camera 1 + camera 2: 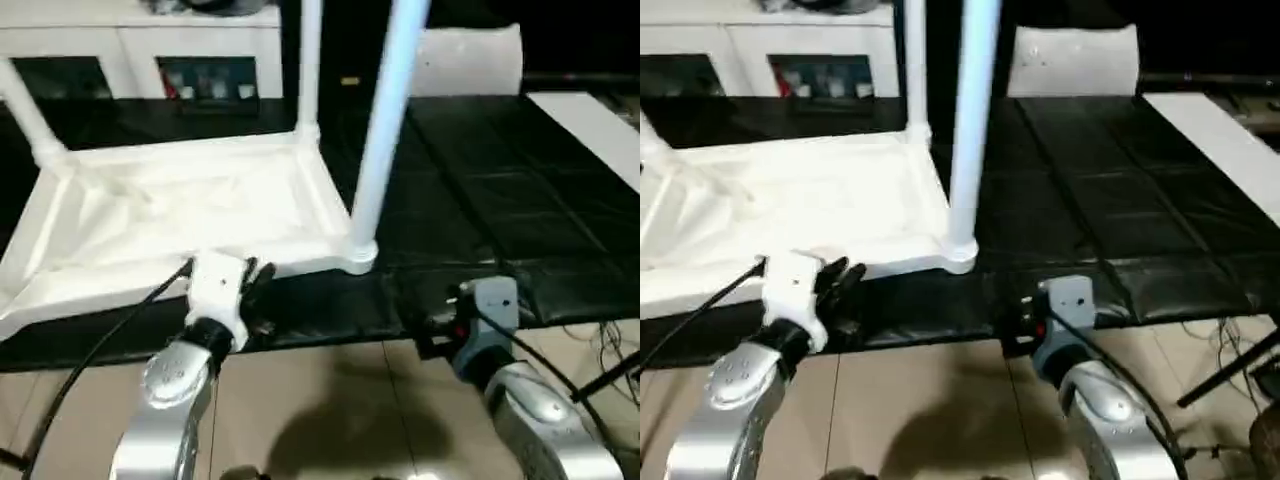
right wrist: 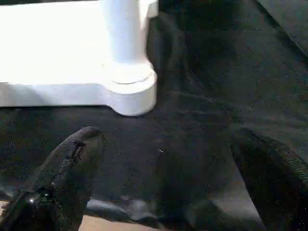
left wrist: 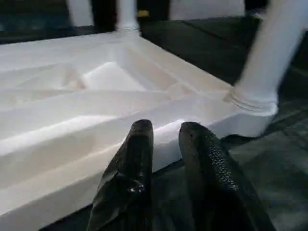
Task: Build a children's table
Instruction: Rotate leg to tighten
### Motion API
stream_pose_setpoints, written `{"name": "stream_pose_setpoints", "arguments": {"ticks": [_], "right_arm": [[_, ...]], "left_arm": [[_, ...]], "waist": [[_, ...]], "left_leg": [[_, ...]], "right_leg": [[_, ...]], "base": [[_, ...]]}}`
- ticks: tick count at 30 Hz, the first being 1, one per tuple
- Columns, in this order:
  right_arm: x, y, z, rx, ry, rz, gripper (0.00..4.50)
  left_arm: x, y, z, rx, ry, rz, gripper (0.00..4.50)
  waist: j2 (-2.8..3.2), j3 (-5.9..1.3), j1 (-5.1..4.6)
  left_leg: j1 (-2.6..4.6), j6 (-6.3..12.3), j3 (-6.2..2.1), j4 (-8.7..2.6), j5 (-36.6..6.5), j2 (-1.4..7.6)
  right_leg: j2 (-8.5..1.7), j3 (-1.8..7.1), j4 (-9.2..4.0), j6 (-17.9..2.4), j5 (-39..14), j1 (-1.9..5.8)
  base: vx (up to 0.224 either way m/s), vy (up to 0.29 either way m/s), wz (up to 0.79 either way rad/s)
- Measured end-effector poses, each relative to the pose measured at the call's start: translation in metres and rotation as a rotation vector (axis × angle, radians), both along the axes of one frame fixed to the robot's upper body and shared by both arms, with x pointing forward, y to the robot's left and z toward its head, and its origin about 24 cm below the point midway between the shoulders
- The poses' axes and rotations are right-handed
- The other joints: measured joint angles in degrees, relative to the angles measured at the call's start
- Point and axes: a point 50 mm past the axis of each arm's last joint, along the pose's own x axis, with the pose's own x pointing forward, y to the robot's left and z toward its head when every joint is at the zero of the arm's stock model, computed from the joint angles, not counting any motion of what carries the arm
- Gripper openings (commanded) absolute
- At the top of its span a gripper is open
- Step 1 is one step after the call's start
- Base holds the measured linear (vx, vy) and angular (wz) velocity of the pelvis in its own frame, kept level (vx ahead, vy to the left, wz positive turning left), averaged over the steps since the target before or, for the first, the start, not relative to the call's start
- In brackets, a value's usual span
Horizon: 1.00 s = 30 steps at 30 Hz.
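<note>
The children's table lies upside down on a black mat. Its white tabletop shows its ribbed underside. One white leg stands in the near right corner socket, another leg at the far right corner, and a third leg at the left. My left gripper sits at the tabletop's near rim, its fingers a narrow gap apart with nothing between them. My right gripper hovers wide open over the mat, just in front of the near right corner.
A white cabinet stands behind the mat. A white panel is at the back right and a flat white board strip lies at the far right. Cables trail on the tan floor near the mat's front edge.
</note>
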Motion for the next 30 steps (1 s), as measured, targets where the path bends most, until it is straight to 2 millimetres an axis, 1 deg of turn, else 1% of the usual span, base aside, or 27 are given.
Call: {"name": "stream_pose_setpoints", "arguments": {"ticks": [2, 3, 4, 5, 6, 7, 8, 9, 10, 11, 12, 14, 16, 17, 18, 19, 20, 21, 22, 23, 24, 25, 26, 27, 28, 29, 30], "right_arm": [[0.001, 0.000, 0.001, -0.004, -0.007, 0.001, 4.50], [0.001, 0.000, 0.001, -0.007, -0.012, 0.000, 4.50], [0.001, 0.000, 0.001, -0.008, -0.017, -0.002, 4.50], [-0.002, -0.002, -0.001, -0.010, -0.007, -0.009, 4.50], [-0.002, -0.003, -0.002, -0.015, -0.006, -0.009, 4.50], [-0.001, -0.002, -0.001, -0.015, -0.010, -0.006, 4.50], [-0.002, -0.002, -0.001, -0.017, -0.011, -0.007, 4.50], [-0.003, -0.004, -0.003, -0.023, -0.008, -0.010, 4.50], [-0.006, -0.005, -0.005, -0.027, 0.002, -0.014, 4.50], [-0.007, -0.006, -0.007, -0.026, 0.009, -0.017, 4.50], [-0.007, -0.004, -0.009, -0.017, 0.019, -0.016, 4.50], [-0.005, 0.003, -0.007, 0.001, 0.001, 0.005, 4.50], [-0.003, 0.004, -0.004, 0.000, -0.014, 0.011, 4.50], [-0.003, 0.002, -0.004, -0.001, -0.020, 0.006, 4.50], [-0.002, 0.000, -0.003, -0.006, -0.024, -0.001, 4.50], [-0.003, -0.005, -0.004, -0.019, -0.021, -0.013, 4.50], [-0.003, -0.011, -0.008, -0.036, -0.001, -0.032, 4.50], [-0.003, -0.014, -0.009, -0.046, 0.004, -0.038, 4.50], [-0.002, -0.014, -0.008, -0.046, -0.003, -0.038, 4.50], [-0.001, -0.013, -0.005, -0.044, -0.014, -0.033, 4.50], [0.000, -0.008, -0.005, -0.027, -0.016, -0.023, 4.50], [0.000, 0.000, -0.004, -0.014, -0.022, 0.006, 4.50], [0.001, 0.004, -0.002, -0.006, -0.032, 0.024, 4.50], [0.001, 0.002, -0.002, -0.011, -0.029, 0.020, 4.50], [0.001, 0.001, -0.002, -0.017, -0.029, 0.019, 4.50], [0.001, -0.001, -0.002, -0.021, -0.033, 0.013, 4.50], [0.001, -0.005, -0.002, -0.032, -0.032, 0.006, 4.50]], "left_arm": [[-0.003, 0.004, -0.003, -0.001, 0.011, 0.018, 1.08], [-0.005, 0.005, -0.005, 0.005, 0.018, 0.020, 1.08], [-0.006, 0.006, -0.006, 0.011, 0.023, 0.020, 1.08], [-0.007, 0.005, -0.006, 0.010, 0.024, 0.014, 1.08], [-0.007, 0.005, -0.006, 0.002, 0.021, 0.015, 1.08], [-0.009, 0.005, -0.008, -0.002, 0.028, 0.022, 1.08], [-0.013, 0.005, -0.011, -0.005, 0.045, 0.025, 1.08], [-0.013, 0.003, -0.012, -0.005, 0.048, 0.019, 1.08], [-0.013, 0.001, -0.011, -0.007, 0.045, 0.008, 1.08], [-0.012, -0.002, -0.008, -0.012, 0.025, 0.000, 1.08], [-0.012, -0.002, -0.007, -0.011, 0.019, 0.000, 1.08], [-0.013, 0.004, -0.006, 0.006, 0.016, 0.016, 1.08], [-0.013, 0.007, -0.006, 0.017, 0.016, 0.026, 1.08], [-0.012, 0.006, -0.005, 0.013, 0.011, 0.020, 1.08], [-0.011, 0.003, -0.005, 0.012, 0.005, 0.012, 1.08], [-0.009, -0.001, -0.004, 0.009, -0.001, -0.003, 1.08], [-0.009, -0.011, -0.003, -0.013, -0.004, -0.032, 1.08], [-0.009, -0.013, -0.003, -0.016, -0.005, -0.041, 1.08], [-0.009, -0.012, -0.002, -0.020, -0.010, -0.037, 1.08], [-0.009, -0.009, -0.002, -0.021, -0.015, -0.020, 1.08], [-0.010, -0.005, -0.003, -0.015, -0.010, -0.007, 1.08], [-0.011, 0.003, -0.004, -0.001, -0.005, 0.022, 1.08], [-0.013, 0.010, -0.007, 0.008, 0.010, 0.049, 1.08], [-0.013, 0.009, -0.008, 0.006, 0.014, 0.049, 1.08], [-0.013, 0.009, -0.007, 0.004, 0.011, 0.049, 1.08], [-0.012, 0.008, -0.006, -0.001, 0.004, 0.052, 1.08], [-0.012, 0.006, -0.006, -0.011, 0.002, 0.051, 1.08]], "waist": [[0.07, 0.55, -0.91], [0.26, 0.79, -1.20], [-0.06, 1.23, -0.98], [-1.51, 1.20, -0.61], [-2.67, 1.08, -0.23], [-3.54, 1.02, 0.34], [-2.88, 1.04, 1.11], [-2.11, 0.93, 1.67], [-1.51, 0.63, 1.87], [-0.75, 0.31, 1.82], [-0.38, -0.01, 1.69], [-0.99, -0.44, -0.05], [-1.70, -0.98, -2.25], [-2.43, -1.42, -3.37], [-3.19, -1.76, -3.64], [-3.18, -1.69, -3.56], [-2.70, -1.73, -2.43], [-2.44, -1.74, -1.70], [-1.82, -1.69, -1.18], [0.06, -1.83, -0.98], [-0.08, -1.71, -1.50], [-0.44, -1.67, -1.86], [-0.94, -1.72, -3.04], [-1.14, -1.81, -3.57], [-1.52, -1.96, -3.97], [-2.70, -2.04, -4.20], [-3.67, -2.14, -4.12]], "left_leg": [[1.20, -0.19, -0.08, -0.07, -0.4, 0.05], [1.40, -0.17, -0.08, -0.19, -0.5, 0.10], [1.59, -0.10, 0.34, -0.27, -0.6, -0.14], [1.96, -0.02, 1.53, -0.22, -0.6, -0.54], [2.36, -0.01, 2.83, -0.04, -0.7, -0.68], [2.66, -0.20, 2.55, 1.14, -1.7, -0.89], [1.54, 1.24, 0.83, 3.62, -4.1, -1.08], [0.99, 1.51, -0.87, 5.29, -4.2, -1.42], [1.08, 1.49, -1.65, 4.58, -4.2, -1.46], [1.27, -0.30, -1.77, 3.17, -3.5, -0.85], [1.53, -0.51, -1.67, 2.62, -3.6, -0.86], [2.10, -0.21, -1.83, 1.46, -3.7, -1.18], [2.16, 0.54, -1.93, 1.46, -4.1, -1.72], [2.28, 1.00, -1.94, 1.53, -4.4, -2.15], [1.99, 2.03, -1.78, 1.94, -4.9, -2.46], [0.63, 5.64, -2.12, 3.87, -5.5, -2.85], [-1.14, 8.36, -2.78, 6.94, -5.0, -2.63], [-2.15, 7.74, -2.82, 7.04, -4.4, -2.66], [-2.57, 6.49, -2.89, 4.38, -3.7, -2.24], [-2.47, 2.89, -3.60, 3.08, -2.3, -1.09], [-1.79, 1.12, -4.10, 2.98, -2.3, -1.10], [-1.36, 1.24, -4.15, 2.69, -2.5, -1.61], [-1.15, 1.52, -4.16, 2.69, -2.7, -1.92], [-0.89, 1.63, -4.10, 2.73, -2.8, -1.96], [-0.75, 1.70, -3.82, 2.76, -2.8, -2.11], [-0.81, 1.80, -3.37, 2.99, -2.9, -2.91], [-0.85, 1.71, -3.15, 3.40, -3.2, -3.05]], "right_leg": [[-0.17, -0.64, -0.96, 0.2, -0.2, 1.69], [-0.24, -0.70, -0.35, 0.5, -0.7, 2.60], [-0.61, -0.16, 1.99, 0.7, -2.7, 2.30], [-1.61, 1.43, 5.62, 0.4, -5.0, 2.57], [-2.25, 2.92, 6.00, 1.4, -5.5, 2.54], [-2.23, 3.19, 5.75, 1.5, -5.5, 2.37], [-1.98, 3.30, 5.36, 1.5, -5.5, 3.00], [-1.86, 3.19, 5.22, 1.4, -5.5, 3.19], [-1.70, 3.15, 5.09, 1.4, -5.5, 3.27], [-1.23, 3.09, 4.95, 1.5, -5.3, 3.42], [-0.99, 3.36, 4.28, 1.5, -5.3, 3.64], [-1.02, 3.31, 3.30, -0.1, -5.0, 3.39], [-1.53, 3.70, 4.95, -0.3, -5.3, 2.46], [-1.89, 4.14, 5.64, 0.4, -5.8, 2.21], [-1.82, 5.02, 5.26, 2.2, -6.8, 2.58], [-1.29, 5.31, 4.91, 2.4, -6.8, 3.46], [-0.98, 5.33, 3.89, 2.4, -6.6, 4.24], [-0.78, 4.98, 3.12, 2.4, -6.5, 4.99], [-0.11, 4.68, 2.52, 2.4, -6.5, 5.76], [1.01, 4.00, 2.19, 2.4, -6.9, 6.78], [0.81, 3.48, 2.17, 2.4, -7.4, 7.05], [0.14, 3.44, 4.17, 1.5, -7.7, 6.01], [-0.41, 3.67, 7.56, 1.4, -7.8, 4.11], [-0.81, 3.99, 8.80, 1.9, -7.6, 2.43], [-1.48, 4.62, 8.53, 3.1, -6.7, 0.70], [-2.93, 5.95, 5.31, 3.8, -4.4, -0.78], [-3.11, 6.60, 5.43, 4.8, -2.0, -1.09]], "base": [[-0.006, 0.076, -0.03], [-0.006, 0.069, -0.02], [0.000, 0.000, 0.00], [0.000, 0.000, 0.00], [0.077, -0.043, 0.07], [0.121, -0.043, -0.13], [0.121, -0.043, -0.13], [0.148, 0.007, -0.13], [0.154, 0.031, 0.06], [0.154, 0.031, 0.06], [0.099, 0.043, 0.16], [0.131, 0.047, 0.07], [0.150, 0.002, 0.07], [0.145, -0.019, 0.09], [0.168, -0.024, 0.10], [0.166, -0.018, 0.08], [0.166, -0.018, 0.08], [0.116, -0.022, -0.05], [0.097, 0.018, -0.09], [0.097, 0.018, -0.09], [0.155, 0.038, 0.00], [0.157, 0.002, -0.02], [0.157, 0.002, -0.02], [0.079, -0.007, 0.03], [0.000, 0.000, 0.00], [0.000, 0.000, 0.00], [-0.009, -0.067, 0.02]]}}
